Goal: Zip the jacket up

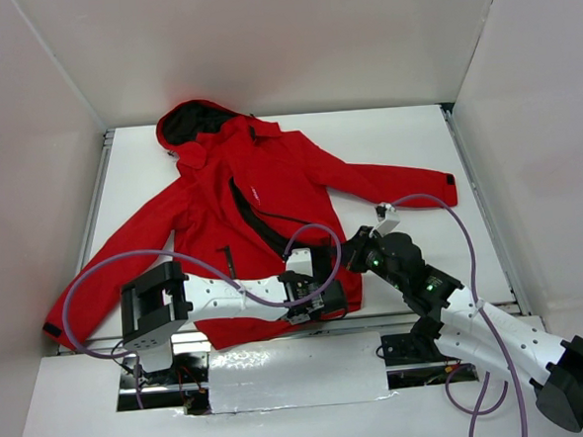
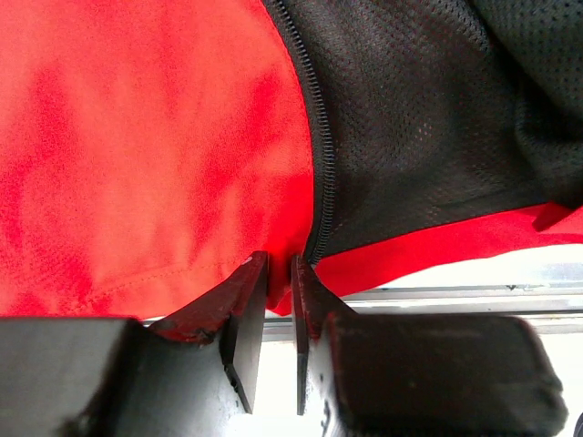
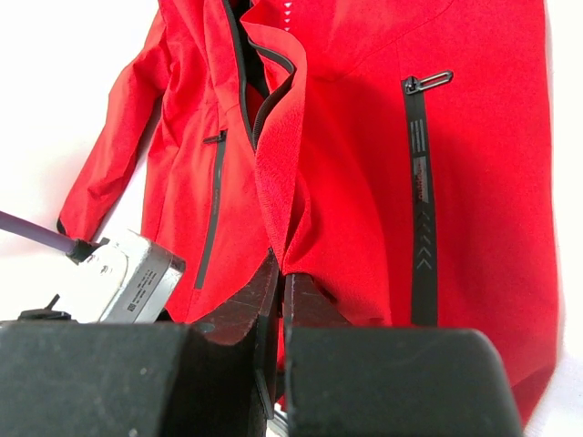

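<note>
As the top view showed, the jacket [image 1: 260, 181] lay spread at frame center, with the left gripper [image 1: 314, 294] and right gripper [image 1: 349, 255] at its lower hem. Left wrist: jaws sat barely apart at the zipper [image 2: 321, 164] bottom, lower center; grip unclear. Right wrist: jaws were clamped on the jacket's front edge.

Two robot arms of the same build. The left gripper [image 2: 278, 266] has two flat black fingers [image 2: 244, 314], tapering to thin, scuffed tips, each mounted on a blocky matte black carriage [image 2: 428, 373] behind it. The right gripper [image 3: 278, 266] looks the same. Behind each gripper is a black wrist, then a long white link [image 1: 502, 336] dotted with small holes, then a boxy black joint [image 1: 156, 304]. Small green lights [image 1: 429, 287] glow on the right arm. A purple cable [image 1: 106, 264] loops back from behind each gripper.
</note>
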